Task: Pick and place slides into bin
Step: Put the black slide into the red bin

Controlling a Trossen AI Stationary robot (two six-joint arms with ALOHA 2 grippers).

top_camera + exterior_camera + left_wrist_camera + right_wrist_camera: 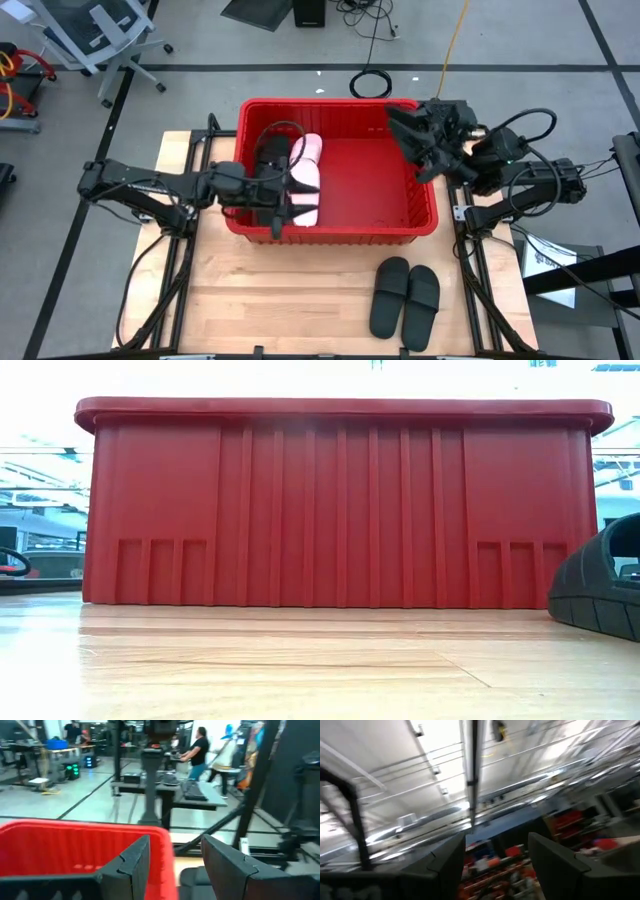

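High view: left gripper [283, 196], jaws released, hangs over pink slides [306, 180] in the red bin [425, 215] (nine o'clock side); right gripper [405, 130] also parted.

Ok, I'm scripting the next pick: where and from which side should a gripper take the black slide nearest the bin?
Judging from the high view, grip the wide strap of the black slide, coming straight down from above with one finger under the strap through the open toe end. It lies flat and sole-down on the table, close beside its partner, so side access looks cramped. The left gripper is nearer.
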